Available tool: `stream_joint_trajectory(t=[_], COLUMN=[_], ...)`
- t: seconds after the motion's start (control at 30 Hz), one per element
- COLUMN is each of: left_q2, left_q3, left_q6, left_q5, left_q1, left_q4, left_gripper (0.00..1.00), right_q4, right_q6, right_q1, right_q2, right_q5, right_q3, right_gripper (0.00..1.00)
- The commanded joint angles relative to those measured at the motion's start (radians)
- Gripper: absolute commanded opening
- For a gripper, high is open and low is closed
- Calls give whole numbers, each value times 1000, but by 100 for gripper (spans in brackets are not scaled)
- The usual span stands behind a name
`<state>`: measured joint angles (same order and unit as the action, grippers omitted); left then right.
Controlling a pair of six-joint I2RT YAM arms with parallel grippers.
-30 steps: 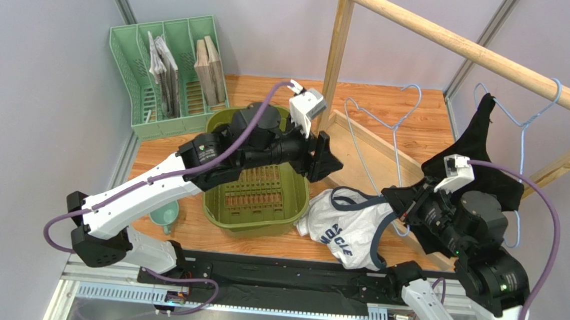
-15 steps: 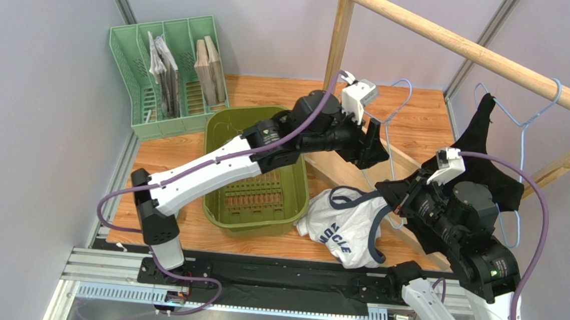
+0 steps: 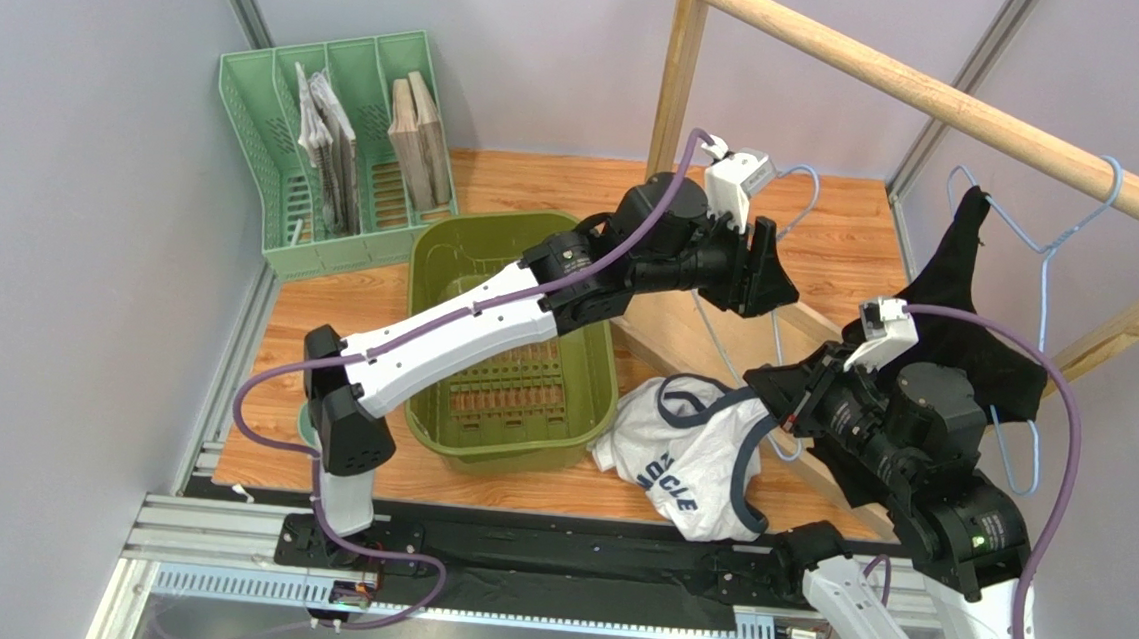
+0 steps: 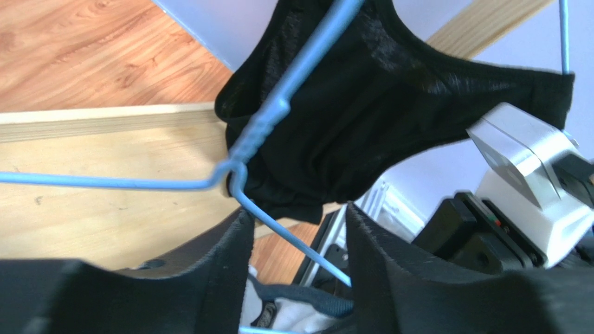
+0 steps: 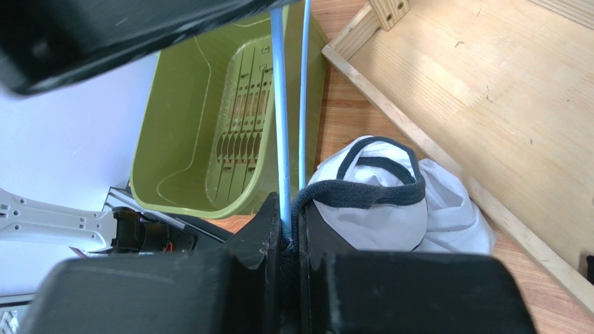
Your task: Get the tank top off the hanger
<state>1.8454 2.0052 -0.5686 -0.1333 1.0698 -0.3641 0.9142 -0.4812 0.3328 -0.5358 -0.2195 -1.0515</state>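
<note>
Right gripper (image 5: 287, 216) clamps the blue hanger (image 5: 279, 104), seemingly along with the navy strap of the white tank top (image 3: 679, 455); left gripper (image 4: 296, 223) straddles the hanger's neck, jaws apart

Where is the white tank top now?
Top view: the white tank top lies on the table, right of the green basket, its navy strap pinched in the right tool.

The wooden table (image 3: 540, 182) bears a mint file rack (image 3: 334, 153), an olive bin (image 3: 525, 395) — and the tank top (image 3: 687, 456).
</note>
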Motion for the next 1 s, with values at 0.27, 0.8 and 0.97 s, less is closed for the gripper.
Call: stream_joint_trajectory(t=[0.27,0.8,0.97], left_q2=[55,-78,-147], left_q3=[96,29,-106], left_q6=[-16,125,-69], left_q5=[-23,170,42], left_q1=[-59,-59,-59], left_q4=[60,-15,131], left_gripper=[12,0,0], right_q4=[-64,122,54], right_q6=[75,164,138], right_q1=[3,3,2], right_q2=[-69,-4,85], right_q5=[2,-15,-237], right_q3=[-16,-67,1], right_gripper=[8,81,81])
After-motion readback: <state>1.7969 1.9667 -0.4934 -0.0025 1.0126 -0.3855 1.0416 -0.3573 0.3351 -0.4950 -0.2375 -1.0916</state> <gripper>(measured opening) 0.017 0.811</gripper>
